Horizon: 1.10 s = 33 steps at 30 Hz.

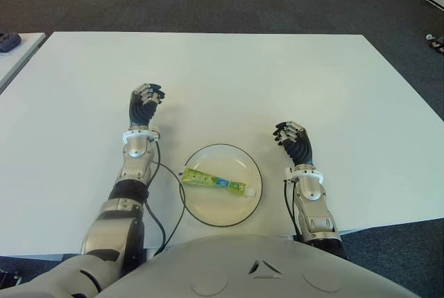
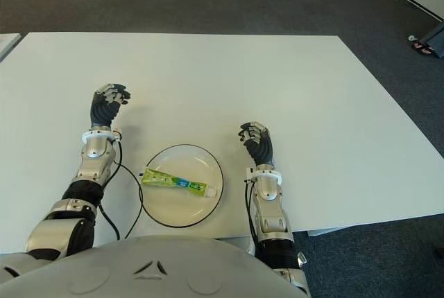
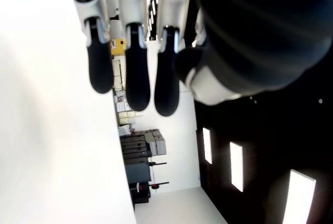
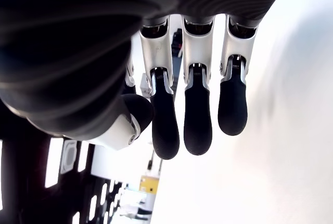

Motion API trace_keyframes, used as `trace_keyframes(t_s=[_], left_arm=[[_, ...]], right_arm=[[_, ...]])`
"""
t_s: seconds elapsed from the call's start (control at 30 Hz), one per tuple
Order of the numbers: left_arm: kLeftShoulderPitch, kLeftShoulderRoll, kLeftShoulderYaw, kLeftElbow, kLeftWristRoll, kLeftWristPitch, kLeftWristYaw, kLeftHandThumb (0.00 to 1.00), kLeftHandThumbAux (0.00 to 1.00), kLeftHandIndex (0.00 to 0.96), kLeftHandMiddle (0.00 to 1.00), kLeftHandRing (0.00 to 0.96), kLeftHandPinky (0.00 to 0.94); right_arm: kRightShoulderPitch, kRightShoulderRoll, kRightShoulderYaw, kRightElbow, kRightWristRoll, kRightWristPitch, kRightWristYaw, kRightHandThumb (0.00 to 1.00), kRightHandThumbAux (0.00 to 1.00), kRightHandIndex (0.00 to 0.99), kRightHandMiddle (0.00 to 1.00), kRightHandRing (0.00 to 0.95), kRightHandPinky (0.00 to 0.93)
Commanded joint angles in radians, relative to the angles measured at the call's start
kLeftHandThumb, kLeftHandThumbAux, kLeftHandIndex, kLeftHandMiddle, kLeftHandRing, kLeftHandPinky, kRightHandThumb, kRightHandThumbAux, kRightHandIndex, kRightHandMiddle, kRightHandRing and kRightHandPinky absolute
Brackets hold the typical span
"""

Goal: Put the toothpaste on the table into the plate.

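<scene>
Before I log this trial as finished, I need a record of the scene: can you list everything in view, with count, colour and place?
toothpaste: one, green and yellow tube with a white cap, lying inside the plate, cap end toward the robot's right
plate: one, pale with a dark rim, on the table near its front edge, between the two hands
table: one, white, filling most of the eye views
cables: several, black, on both forearms, one running along the plate's left rim
floor: dark grey carpet beyond the table
left hand: one, black and silver, left of the plate, fingers relaxed, holding nothing
right hand: one, black and silver, right of the plate, fingers relaxed, holding nothing
</scene>
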Motion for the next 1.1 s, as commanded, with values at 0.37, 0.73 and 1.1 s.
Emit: trace_keyframes(t_s=[0.37,0.73,1.1], left_arm=[[0.088,-0.018,-0.030,-0.049,0.063,0.017,0.024,0.705,0.716,0.436,0.615,0.601,0.561],[0.144,-0.023,-0.051,-0.093,0.077,0.061,0.013,0.707,0.716,0.437,0.627,0.610,0.563],[0.162,-0.029,-0.049,-0.079,0.066,0.042,0.003,0.709,0.716,0.437,0.623,0.597,0.546]], right_arm=[[-0.050,0.007,-0.003,0.051,0.014,-0.017,0.000,0.706,0.732,0.429,0.557,0.563,0.579],[-0.061,0.016,-0.004,0.075,0.018,-0.047,-0.010,0.707,0.733,0.429,0.555,0.567,0.588],[-0.065,0.021,-0.009,0.082,0.018,-0.057,-0.017,0.707,0.732,0.429,0.562,0.575,0.595]])
